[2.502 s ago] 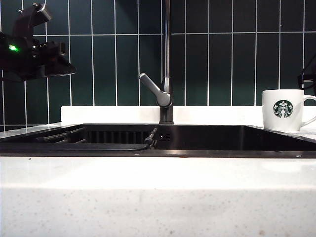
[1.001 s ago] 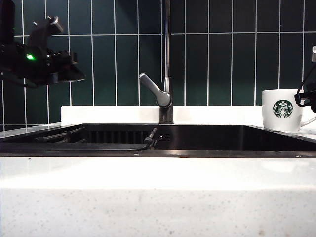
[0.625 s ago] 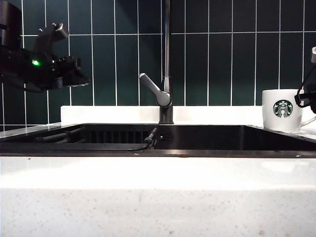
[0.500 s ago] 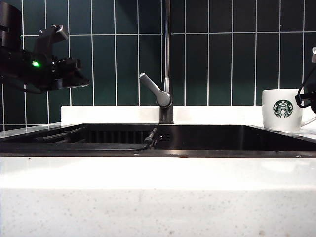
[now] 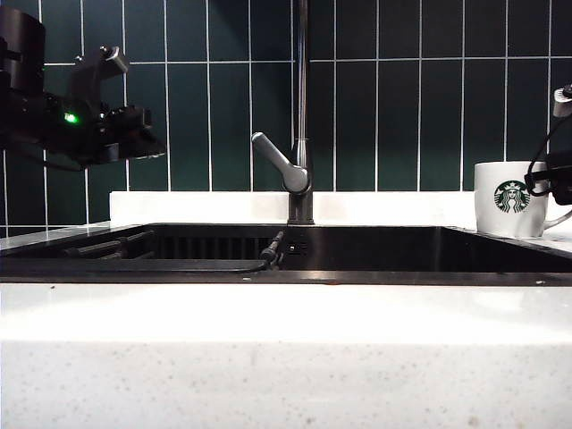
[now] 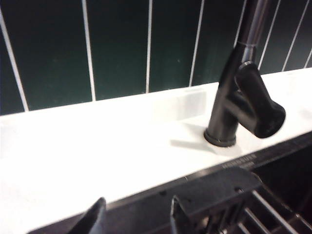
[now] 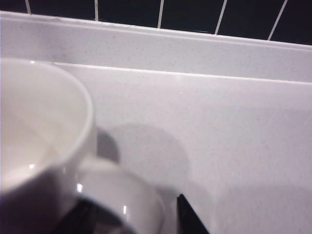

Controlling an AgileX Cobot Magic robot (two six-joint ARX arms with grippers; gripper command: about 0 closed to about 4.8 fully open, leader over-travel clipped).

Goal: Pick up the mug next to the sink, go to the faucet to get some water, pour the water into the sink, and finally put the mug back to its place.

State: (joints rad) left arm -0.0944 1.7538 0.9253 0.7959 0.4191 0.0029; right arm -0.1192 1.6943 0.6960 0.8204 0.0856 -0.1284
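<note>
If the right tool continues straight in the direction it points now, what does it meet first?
Most likely the handle of the mug: the right tool is open, with the loop lying between its fingertips. Whether it already touches cannot be told; depth is unclear.

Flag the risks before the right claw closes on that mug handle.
1. The right claw is open around the mug's handle, seen only at frame edge; a shallow grip could let it swing or slip.
2. The mug stands near the sink edge; a nudge might tip it in.
3. The left claw, open, hovers near the faucet; both arms may crowd there.
</note>
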